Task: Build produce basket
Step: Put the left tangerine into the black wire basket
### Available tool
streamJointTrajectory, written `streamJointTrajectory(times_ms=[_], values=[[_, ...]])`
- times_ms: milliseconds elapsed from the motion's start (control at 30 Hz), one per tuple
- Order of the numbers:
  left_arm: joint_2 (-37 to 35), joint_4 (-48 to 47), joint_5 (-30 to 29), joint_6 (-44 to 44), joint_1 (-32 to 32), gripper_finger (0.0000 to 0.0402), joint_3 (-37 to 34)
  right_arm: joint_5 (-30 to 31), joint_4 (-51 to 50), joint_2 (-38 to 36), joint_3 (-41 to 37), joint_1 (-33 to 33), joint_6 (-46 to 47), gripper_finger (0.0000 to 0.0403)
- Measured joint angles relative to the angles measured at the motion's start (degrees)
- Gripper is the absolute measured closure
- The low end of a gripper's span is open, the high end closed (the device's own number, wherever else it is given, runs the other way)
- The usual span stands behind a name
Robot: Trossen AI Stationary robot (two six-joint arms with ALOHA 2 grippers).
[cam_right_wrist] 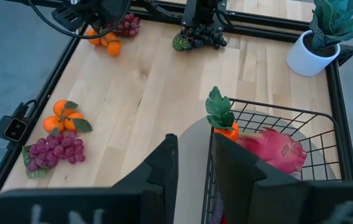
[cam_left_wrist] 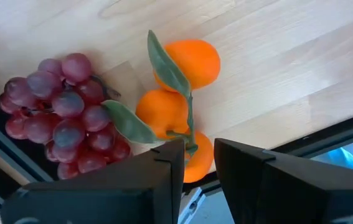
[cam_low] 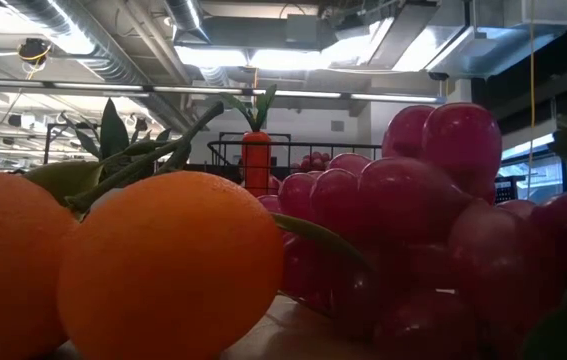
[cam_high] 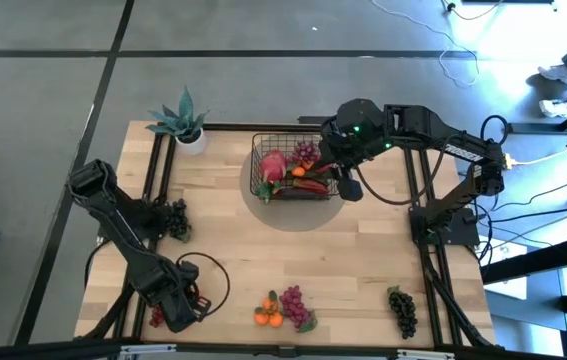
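**Right arm over the basket, left arm parked down front**

Left gripper [cam_high: 185,305] sits at the front-left corner, fingers nearly closed, holding nothing. Oranges [cam_high: 268,314] and purple grapes [cam_high: 293,304] lie mid-front. Basket [cam_high: 263,150] at the back holds a dragon fruit [cam_high: 274,166] and carrot [cam_high: 309,184]; the right gripper [cam_high: 346,186] hovers at its edge, pinched nearly together, empty.

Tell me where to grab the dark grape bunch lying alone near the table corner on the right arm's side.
Probably from straight above, with the jaws closing across the middle of the dark grape bunch. It lies flat and elongated, with bare table along both long sides.
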Motion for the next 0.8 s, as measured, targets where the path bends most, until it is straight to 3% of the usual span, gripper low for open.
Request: streamJointTrajectory(times_ms=[267, 400, 700, 800], values=[[1.42, -0.20, 0.11, 0.04, 0.28, 0.0324, 0.00, 0.07, 0.02, 0.00, -0.02, -0.01, -0.09, 0.0315], [2.55, -0.25, 3.75, 0.07, 0.31, 0.0326, 0.00, 0.12, 0.07, 0.02, -0.02, -0.01, -0.11, 0.0315], [2.73, -0.26, 4.72, 3.04, 0.31, 0.0392, 0.00, 0.12, 0.84, 0.02, -0.02, -0.02, -0.28, 0.0315], [2.73, -0.26, 4.66, 3.46, 0.31, 0.0396, 0.00, 0.10, 1.14, 0.02, -0.02, -0.02, -0.34, 0.0315]])
